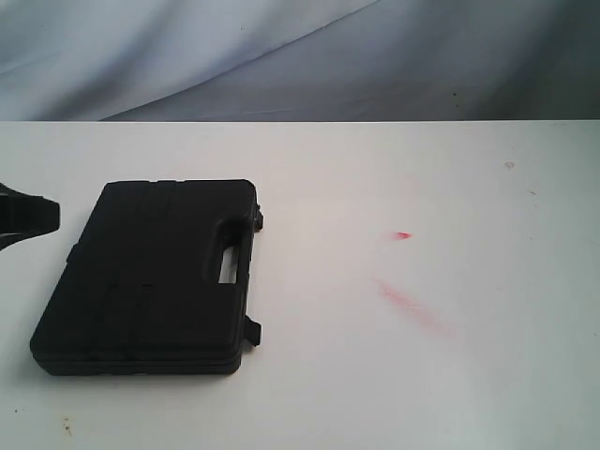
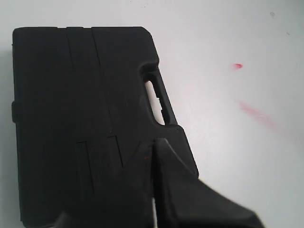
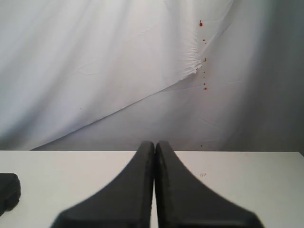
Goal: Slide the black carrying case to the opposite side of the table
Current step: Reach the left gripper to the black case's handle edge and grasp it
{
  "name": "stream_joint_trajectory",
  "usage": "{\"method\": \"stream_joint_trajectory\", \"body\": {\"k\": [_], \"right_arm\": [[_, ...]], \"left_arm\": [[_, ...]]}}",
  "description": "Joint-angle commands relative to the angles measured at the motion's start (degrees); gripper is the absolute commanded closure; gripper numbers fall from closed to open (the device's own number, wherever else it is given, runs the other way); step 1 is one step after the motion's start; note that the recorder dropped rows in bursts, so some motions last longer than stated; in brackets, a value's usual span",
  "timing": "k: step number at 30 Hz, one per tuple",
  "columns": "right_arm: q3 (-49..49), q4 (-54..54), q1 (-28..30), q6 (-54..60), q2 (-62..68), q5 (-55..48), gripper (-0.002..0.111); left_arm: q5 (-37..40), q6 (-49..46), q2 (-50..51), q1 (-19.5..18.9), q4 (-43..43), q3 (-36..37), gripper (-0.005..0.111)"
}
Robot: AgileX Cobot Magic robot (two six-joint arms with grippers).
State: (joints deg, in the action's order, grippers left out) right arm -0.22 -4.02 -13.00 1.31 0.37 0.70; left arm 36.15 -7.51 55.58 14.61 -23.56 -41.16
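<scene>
The left pincer [image 2: 154, 141] has its dark fingers pressed together, with the tip showing over the black rectangular plastic carrying case [image 2: 71, 109]; contact cannot be told. The right pincer [image 3: 154, 145] is likewise drawn together on nothing, above the plain white surface [image 1: 450, 375]. The case lies flat by the surface's left edge, toward its near left corner, handle facing the middle, well apart from the faint red smudges [image 1: 405, 302].

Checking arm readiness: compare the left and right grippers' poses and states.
The left gripper points down at the black case; the right gripper points level over the table toward the backdrop. The left gripper sits close to the case; the right gripper is farther from it. Both are shut.
</scene>
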Motion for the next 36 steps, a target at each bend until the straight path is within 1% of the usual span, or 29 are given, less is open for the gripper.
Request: {"method": "stream_joint_trajectory", "body": {"k": [1,15,28,30,32,36], "right_arm": [[0.22,0.91,0.43,0.21,-0.37,-0.14,0.108],[0.22,0.91,0.43,0.21,-0.37,-0.14,0.108],[0.22,0.91,0.43,0.21,-0.37,-0.14,0.108],[0.22,0.91,0.43,0.21,-0.37,-0.14,0.108],[0.22,0.91,0.43,0.21,-0.37,-0.14,0.108],[0.22,0.91,0.43,0.21,-0.37,-0.14,0.108]], "left_arm": [[-1.66,-0.25,4.42,0.28,0.29,-1.13,0.107],[-7.61,-0.13,14.78,0.28,0.07,-1.13,0.107],[-11.57,-0.13,22.69,0.53,0.07,-1.13,0.107],[-12.86,-0.13,23.77,1.81,0.26,-1.21,0.107],[-13.69,0.00,25.11,4.11,0.26,-1.92,0.107],[-13.45,4.33,29.73,9.28,2.68,-6.36,0.107]]}}
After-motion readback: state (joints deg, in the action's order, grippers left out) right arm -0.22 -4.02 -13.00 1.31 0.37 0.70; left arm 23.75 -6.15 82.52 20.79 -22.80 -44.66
